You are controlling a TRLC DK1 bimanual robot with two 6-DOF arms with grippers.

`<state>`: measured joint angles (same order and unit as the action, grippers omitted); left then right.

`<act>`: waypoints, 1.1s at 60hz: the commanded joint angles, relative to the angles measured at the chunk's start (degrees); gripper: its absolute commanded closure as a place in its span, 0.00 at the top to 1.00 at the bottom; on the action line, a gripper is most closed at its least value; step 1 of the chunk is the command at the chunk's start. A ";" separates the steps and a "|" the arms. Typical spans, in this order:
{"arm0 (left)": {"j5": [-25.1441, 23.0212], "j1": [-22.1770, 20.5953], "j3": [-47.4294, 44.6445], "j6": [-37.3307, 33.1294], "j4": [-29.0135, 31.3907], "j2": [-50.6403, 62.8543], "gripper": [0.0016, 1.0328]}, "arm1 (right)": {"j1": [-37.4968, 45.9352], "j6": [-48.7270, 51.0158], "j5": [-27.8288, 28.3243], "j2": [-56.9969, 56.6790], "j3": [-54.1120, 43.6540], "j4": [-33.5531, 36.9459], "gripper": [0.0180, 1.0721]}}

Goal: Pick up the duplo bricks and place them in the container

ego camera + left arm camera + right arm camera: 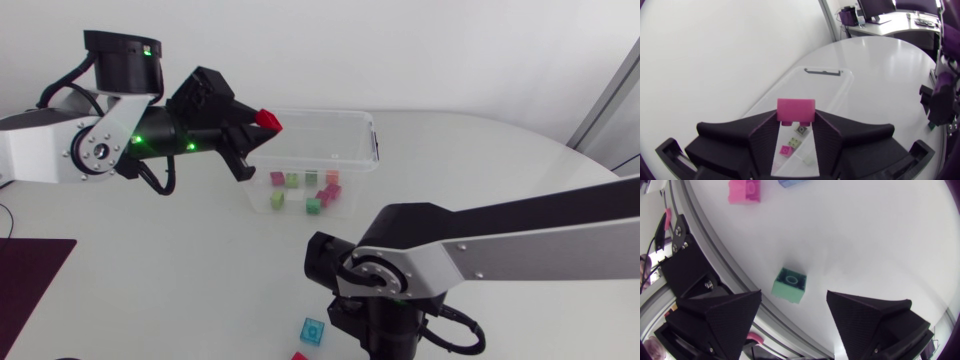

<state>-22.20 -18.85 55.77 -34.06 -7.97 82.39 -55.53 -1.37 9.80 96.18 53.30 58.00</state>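
Note:
My left gripper (pixel 262 125) is shut on a red brick (pixel 266 118) and holds it above the left rim of the clear container (pixel 372 150). From the left wrist the same brick (pixel 796 109) looks pink, clamped between the fingertips, with the container (pixel 832 82) below it. Several small bricks (pixel 308 192) lie inside. My right gripper (pixel 794 300) is open and points down at the table, with a green brick (pixel 790 285) on the table below the gap and both fingers clear of it.
A teal brick (pixel 313 330) and a red one (pixel 299 356) lie at the table's front edge beside my right arm (pixel 450 255). Beyond the green brick lie a pink brick (pixel 745 190) and a blue one (pixel 792 182). The table's edge rail (pixel 715 255) runs close by.

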 commanded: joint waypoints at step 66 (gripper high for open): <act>16.92 -1.54 9.18 16.84 -11.72 13.06 0.90 | 13.96 2.42 -9.80 -12.42 14.03 5.20 0.30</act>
<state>-5.45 -20.16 64.03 -19.57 -21.98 99.57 -43.72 0.08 0.95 84.77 62.72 62.83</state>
